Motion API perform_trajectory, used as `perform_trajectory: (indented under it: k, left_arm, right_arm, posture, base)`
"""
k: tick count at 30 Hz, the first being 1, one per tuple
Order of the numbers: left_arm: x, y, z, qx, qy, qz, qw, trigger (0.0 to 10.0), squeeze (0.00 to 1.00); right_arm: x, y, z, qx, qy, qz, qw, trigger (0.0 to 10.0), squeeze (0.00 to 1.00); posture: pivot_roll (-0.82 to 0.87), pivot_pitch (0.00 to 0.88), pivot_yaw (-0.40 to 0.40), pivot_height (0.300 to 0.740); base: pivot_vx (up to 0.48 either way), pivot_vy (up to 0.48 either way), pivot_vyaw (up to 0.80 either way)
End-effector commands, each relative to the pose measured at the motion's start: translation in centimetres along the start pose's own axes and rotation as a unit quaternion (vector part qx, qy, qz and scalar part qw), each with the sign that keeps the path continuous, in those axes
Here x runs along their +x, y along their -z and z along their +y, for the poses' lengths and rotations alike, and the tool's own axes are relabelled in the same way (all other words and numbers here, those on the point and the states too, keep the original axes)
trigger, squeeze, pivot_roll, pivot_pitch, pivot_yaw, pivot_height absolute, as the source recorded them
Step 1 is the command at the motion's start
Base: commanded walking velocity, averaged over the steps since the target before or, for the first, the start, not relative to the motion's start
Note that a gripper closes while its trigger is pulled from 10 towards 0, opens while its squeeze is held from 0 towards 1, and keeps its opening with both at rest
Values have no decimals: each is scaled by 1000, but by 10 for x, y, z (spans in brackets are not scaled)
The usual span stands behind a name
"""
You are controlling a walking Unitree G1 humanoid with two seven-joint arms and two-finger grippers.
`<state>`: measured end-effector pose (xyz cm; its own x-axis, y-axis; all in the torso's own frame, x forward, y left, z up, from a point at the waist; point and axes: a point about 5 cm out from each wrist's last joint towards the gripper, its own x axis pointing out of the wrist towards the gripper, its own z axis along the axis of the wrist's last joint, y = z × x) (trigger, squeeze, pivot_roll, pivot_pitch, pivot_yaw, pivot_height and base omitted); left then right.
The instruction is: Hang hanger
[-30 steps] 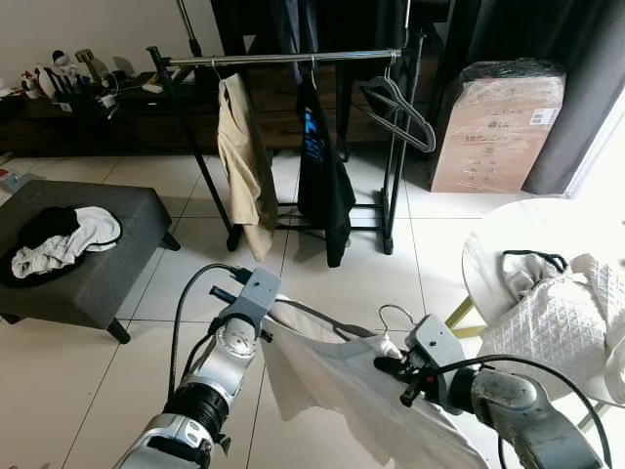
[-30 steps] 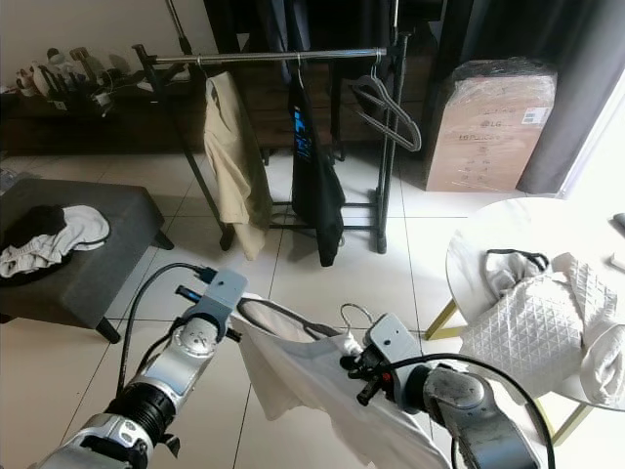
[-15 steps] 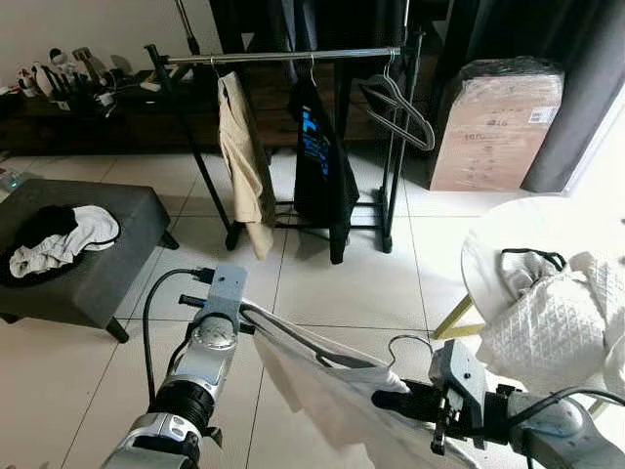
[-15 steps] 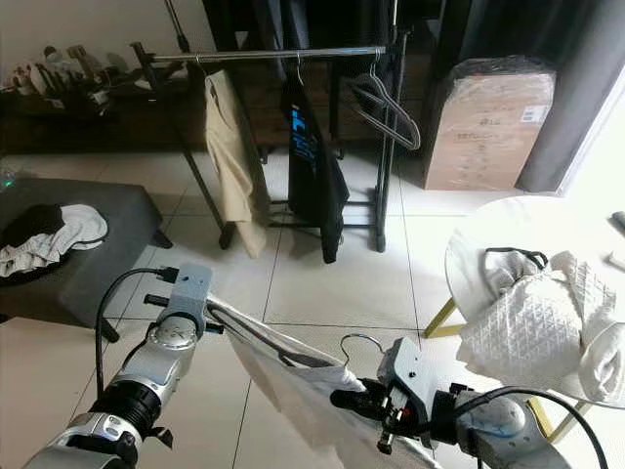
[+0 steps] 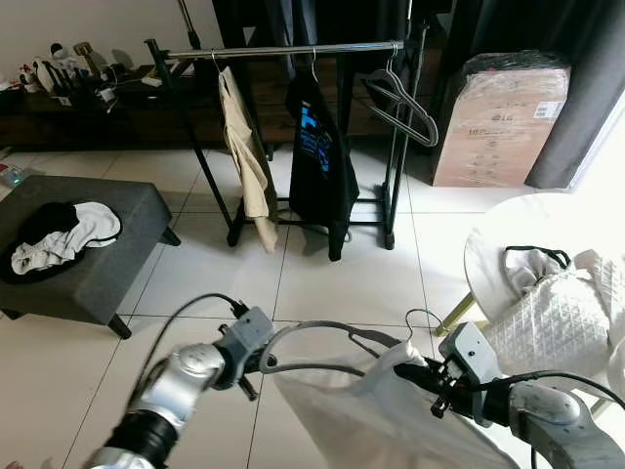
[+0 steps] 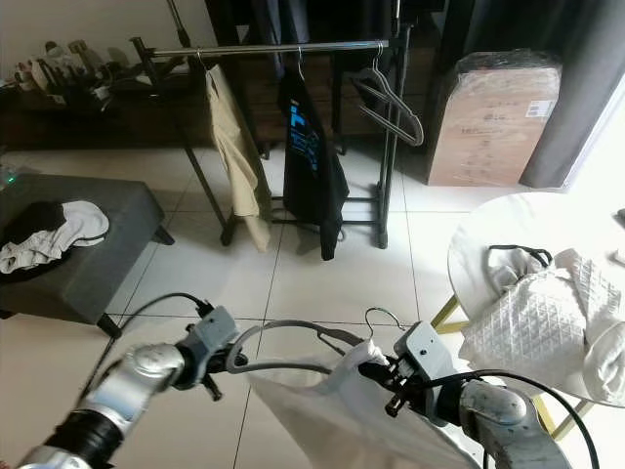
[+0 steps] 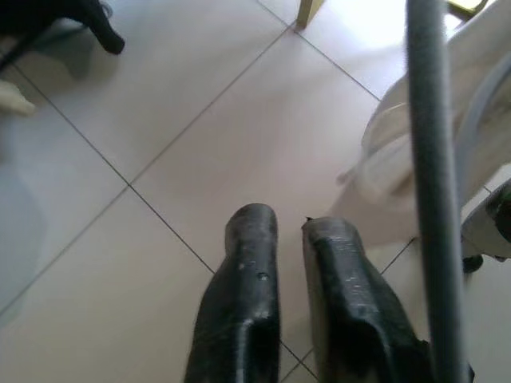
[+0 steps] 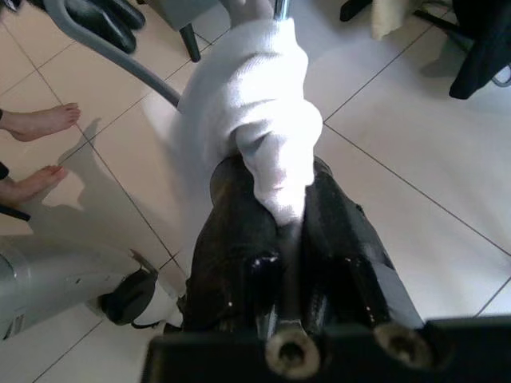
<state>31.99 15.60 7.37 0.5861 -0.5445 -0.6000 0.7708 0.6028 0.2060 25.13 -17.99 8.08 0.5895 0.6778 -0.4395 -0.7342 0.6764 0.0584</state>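
1. The left arm [image 5: 176,376] is motion-blurred, and the frame's edge at 7 o'clock cuts it off.
2. The white garment [image 5: 391,420] covers the grey hanger's [image 5: 303,332] far shoulder and runs off the frame at 6 o'clock.
3. In the right wrist view, white cloth bunches over the right gripper [image 8: 275,187], hiding the gap between its fingers.
4. The quilted white bundle [image 5: 557,322] on the round table [image 5: 488,254] is cut off at 3 o'clock.
5. The small items on the dark shelf [image 5: 59,73] at 10 o'clock are too small to identify.
6. A person's bare feet [image 8: 36,148] show in the right wrist view; the frame's edge cuts off the rest.
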Motion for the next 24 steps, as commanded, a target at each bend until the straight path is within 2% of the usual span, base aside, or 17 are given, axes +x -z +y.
perform_trajectory:
  k: [1,6,9,10,12,13,16,17,19,20,22,23,24]
  left_arm:
    - [5,-19,-14,17,37,-51,998,10000,1000]
    - [-11,-30,-10,39,82,-75,993,10000,1000]
    - [-24,-36,-12,57,127,-89,986,10000,1000]
    - [-32,-40,-11,64,149,-98,982,10000,1000]
    - [-35,-41,-11,66,154,-99,981,10000,1000]
    - [-43,-41,-11,87,177,-87,977,10000,1000]
    - [-48,-35,-11,113,188,-49,974,10000,1000]
    - [-47,-29,-12,130,189,-26,973,10000,588]
    - [-46,-23,-14,150,193,2,970,10000,588]
    - [-43,-21,-11,166,163,12,973,10000,0]
    - [-36,-22,-5,172,118,17,978,10000,0]
    - [-29,-25,1,161,62,16,985,10000,0]
    - [-27,-25,3,156,44,18,987,10000,0]
  right_arm:
    - [14,-12,18,-20,-52,-27,998,0,0]
    - [17,-9,21,-34,-70,-11,997,0,0]
    - [19,0,23,-78,-84,35,993,0,0]
    - [20,1,22,-81,-85,40,992,0,0]
    - [21,0,22,-79,-85,39,993,0,0]
    - [23,1,18,-78,-76,42,993,0,0]
    - [25,2,16,-74,-71,44,994,0,0]
    - [25,2,16,-73,-73,43,994,0,0]
    - [26,2,17,-73,-76,42,994,0,0]
    - [27,2,17,-73,-75,40,994,0,0]
    - [28,1,17,-69,-73,37,994,0,0]
    - [27,-2,17,-57,-72,21,996,0,0]
    - [27,-4,17,-49,-71,11,996,0,0]
  posture:
    - [-176,156,83,740]
    - [-174,154,82,740]
    - [-177,155,85,740]
    - [-173,151,84,740]
    - [-171,150,85,740]
    - [-163,147,88,740]
    - [-163,146,89,740]
    - [-161,141,92,740]
    - [-162,140,92,740]
    - [-164,138,92,740]
    - [-165,134,92,740]
    - [-170,131,92,740]
    - [-171,129,93,740]
  base:
    - [0,0,0]
    - [0,0,0]
    - [0,0,0]
    - [0,0,0]
    - [0,0,0]
    - [0,0,0]
    - [0,0,0]
    - [0,0,0]
    - [0,0,0]
    - [0,0,0]
    - [0,0,0]
    - [0,0,0]
    - [0,0,0]
